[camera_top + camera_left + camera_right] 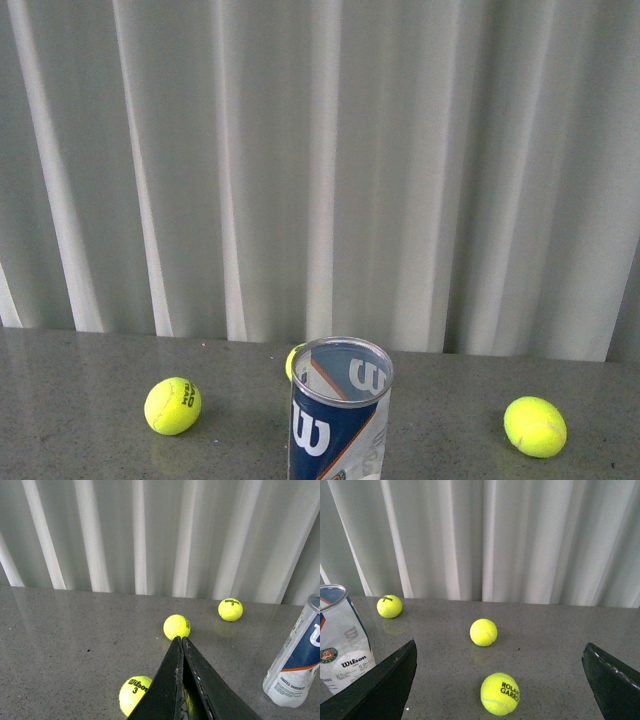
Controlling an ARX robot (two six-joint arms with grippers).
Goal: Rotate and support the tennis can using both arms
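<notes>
The tennis can stands upright on the grey table at the bottom middle of the front view, its metal rim open at the top and its navy label showing a white W. Neither arm appears in that view. In the left wrist view the can stands off to one side, apart from my left gripper, whose flat black fingers are pressed together with nothing between them. My right gripper is open wide, with a tennis ball lying on the table between its fingers. The can stands just outside one finger, not touching it.
Three yellow tennis balls lie on the table in the front view: one to the left, one to the right, one half hidden behind the can. A pale pleated curtain hangs along the table's far edge.
</notes>
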